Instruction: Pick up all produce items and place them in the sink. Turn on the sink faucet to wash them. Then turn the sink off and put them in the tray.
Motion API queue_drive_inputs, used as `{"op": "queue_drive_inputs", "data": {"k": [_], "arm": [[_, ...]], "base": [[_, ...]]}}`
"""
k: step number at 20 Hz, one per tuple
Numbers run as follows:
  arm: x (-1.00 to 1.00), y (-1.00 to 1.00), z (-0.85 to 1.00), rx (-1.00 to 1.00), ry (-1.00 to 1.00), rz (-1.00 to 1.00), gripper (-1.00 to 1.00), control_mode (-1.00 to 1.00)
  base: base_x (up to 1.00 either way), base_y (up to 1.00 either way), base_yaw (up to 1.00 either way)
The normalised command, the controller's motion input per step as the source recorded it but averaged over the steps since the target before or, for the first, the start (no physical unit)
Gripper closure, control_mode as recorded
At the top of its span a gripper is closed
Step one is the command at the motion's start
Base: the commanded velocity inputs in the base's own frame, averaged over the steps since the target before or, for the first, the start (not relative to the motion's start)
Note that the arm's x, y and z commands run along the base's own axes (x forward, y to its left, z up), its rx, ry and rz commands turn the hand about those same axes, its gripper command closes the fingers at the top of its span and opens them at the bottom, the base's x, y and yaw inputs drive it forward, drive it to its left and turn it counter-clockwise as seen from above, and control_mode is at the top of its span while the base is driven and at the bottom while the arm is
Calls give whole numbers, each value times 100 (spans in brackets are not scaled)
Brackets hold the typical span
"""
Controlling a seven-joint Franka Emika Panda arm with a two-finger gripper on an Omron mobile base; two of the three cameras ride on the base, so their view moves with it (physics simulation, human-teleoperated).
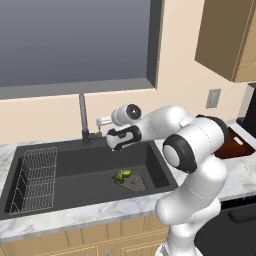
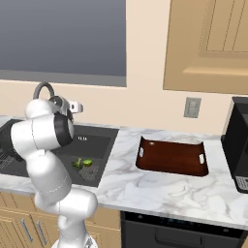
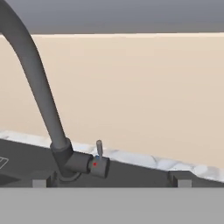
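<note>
Both greens are lying on the sink drain while I'm hovering my wide-open gripper beside the faucet, risking sliding past its small lever or bumping the spout.

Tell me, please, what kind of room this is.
It looks like a home kitchen, rendered in simulation. A black sink with a tall faucet is set in a marble counter under a window, with wooden cabinets on the wall.
</note>
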Motion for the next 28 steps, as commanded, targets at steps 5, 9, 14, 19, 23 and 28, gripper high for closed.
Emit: {"op": "queue_drive_inputs", "data": {"k": [5, 9, 14, 19, 23, 28], "arm": [[33, 21, -14, 0, 0, 6, -100, -100], [20, 11, -18, 0, 0, 8, -100, -100], [14, 6, -16, 0, 0, 8, -100, -100], [7, 1, -11, 0, 0, 7, -100, -100], [2, 0, -5, 0, 0, 6, -100, -100], [6, 0, 0, 0, 0, 5, -100, -100]], "base": [[0, 0, 0], [0, 0, 0], [0, 0, 0], [0, 0, 0], [0, 0, 0], [0, 0, 0]]}}
